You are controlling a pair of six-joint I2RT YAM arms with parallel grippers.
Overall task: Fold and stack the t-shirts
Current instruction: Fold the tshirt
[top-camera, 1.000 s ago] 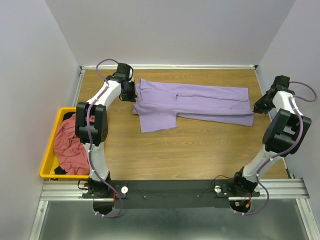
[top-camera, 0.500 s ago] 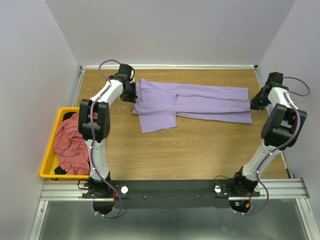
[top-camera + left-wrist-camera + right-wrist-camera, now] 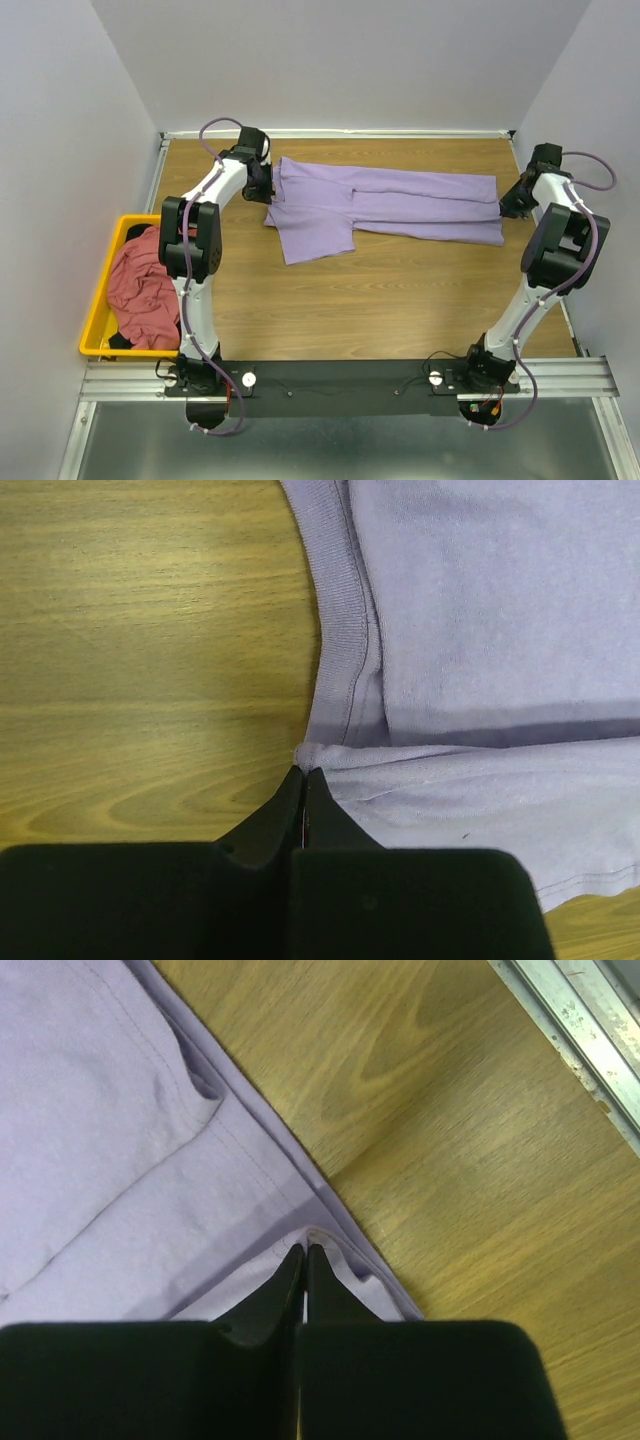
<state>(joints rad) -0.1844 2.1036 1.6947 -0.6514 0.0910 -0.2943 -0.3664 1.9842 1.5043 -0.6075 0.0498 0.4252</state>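
Pinches the soft lavender-purple cloth t-shirt [image 3: 400,205] with the closed left hand [image 3: 304,772] at the collar end and the closed right hand [image 3: 304,1248] at the hem end. Lies flat on the brown wooden bench [image 3: 400,290].

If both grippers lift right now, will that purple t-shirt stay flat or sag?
Probably sag. The lavender t-shirt lies in soft, creased layers, so it looks floppy. Its middle would likely droop between the left gripper and the right gripper, which each pinch only a thin edge at opposite ends. The cloth looks thin, so it is probably light and easy to lift.
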